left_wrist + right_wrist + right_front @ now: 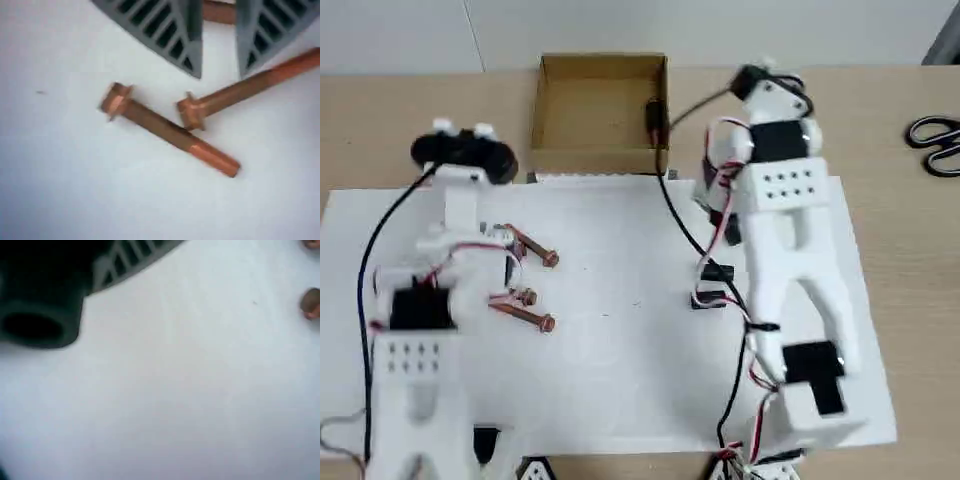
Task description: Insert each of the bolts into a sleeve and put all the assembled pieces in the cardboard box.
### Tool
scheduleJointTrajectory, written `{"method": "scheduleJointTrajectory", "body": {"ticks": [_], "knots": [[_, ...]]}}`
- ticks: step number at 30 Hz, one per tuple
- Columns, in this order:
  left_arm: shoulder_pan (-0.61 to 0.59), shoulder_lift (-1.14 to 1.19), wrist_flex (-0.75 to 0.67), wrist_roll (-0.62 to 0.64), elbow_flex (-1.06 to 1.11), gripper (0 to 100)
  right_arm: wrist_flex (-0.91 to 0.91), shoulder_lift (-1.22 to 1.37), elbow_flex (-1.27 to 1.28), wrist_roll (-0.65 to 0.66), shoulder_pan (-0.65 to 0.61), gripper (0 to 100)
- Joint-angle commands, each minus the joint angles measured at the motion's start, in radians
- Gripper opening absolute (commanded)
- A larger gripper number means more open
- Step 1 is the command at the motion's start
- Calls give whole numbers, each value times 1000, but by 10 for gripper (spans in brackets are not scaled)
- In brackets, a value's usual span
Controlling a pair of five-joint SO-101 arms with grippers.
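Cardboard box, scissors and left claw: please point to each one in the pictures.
cardboard box [603, 100], high view, bare inner floor.
scissors [938, 146], high view, the black handles.
left claw [218, 65], left wrist view, midway between its fingertips.

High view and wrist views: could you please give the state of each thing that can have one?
cardboard box: open, nothing inside.
bolts: three, lying flat on the white sheet, none inserted.
sleeve: hole empty, no bolt in it.
left gripper: open, above the bolts.
scissors: lying flat on the table; open or closed, cannot tell.
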Motion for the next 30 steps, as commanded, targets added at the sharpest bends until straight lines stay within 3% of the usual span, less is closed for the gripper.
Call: {"method": "scheduleJointTrajectory", "body": {"ticks": [1, 8, 14, 22, 30], "knots": [[-44, 167, 34, -95, -171, 43, 1, -162, 137, 11, 70, 2], [-54, 471, 137, -448, -369, 43, -22, -320, 419, 44, 186, 3], [-49, 644, 222, -766, -495, 44, -162, -432, 644, 109, 295, 3], [-52, 776, 261, -985, -550, 47, -303, -575, 830, 118, 306, 3], [-83, 888, 247, -1140, -552, 49, -320, -611, 888, 117, 306, 3]]}}
